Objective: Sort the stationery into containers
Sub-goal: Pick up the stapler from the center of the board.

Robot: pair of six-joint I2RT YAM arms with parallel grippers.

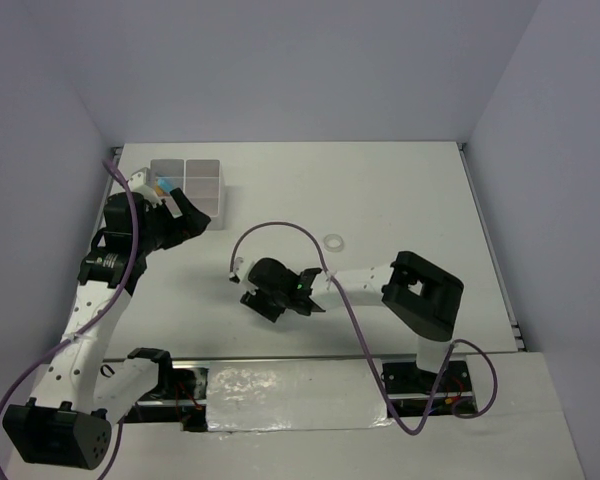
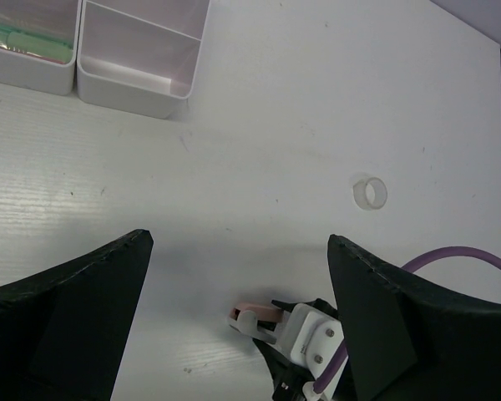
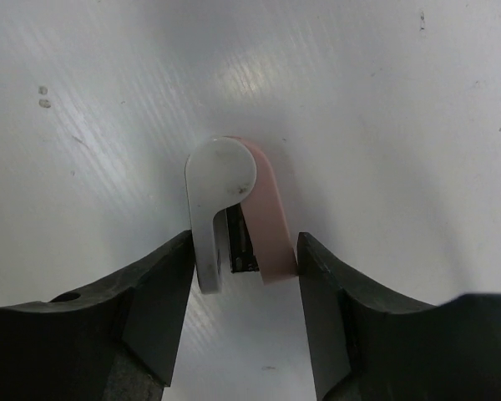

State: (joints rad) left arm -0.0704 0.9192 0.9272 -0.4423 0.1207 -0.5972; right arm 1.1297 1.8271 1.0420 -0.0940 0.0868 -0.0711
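Snugly between right end effector (image 3: 245, 255) fingers, clenched around it: pink-and-white stapler (image 3: 225, 180).

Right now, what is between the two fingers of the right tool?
A small white and pink stapler lies between the fingers of the right tool, and both fingers touch its sides. The right wrist view shows this most clearly.

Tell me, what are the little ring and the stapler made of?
The ring looks like clear plastic tape: translucent, faintly whitish. The stapler seems smooth plastic, white and pink shells with a soft sheen; its dark inner part is possibly metal.
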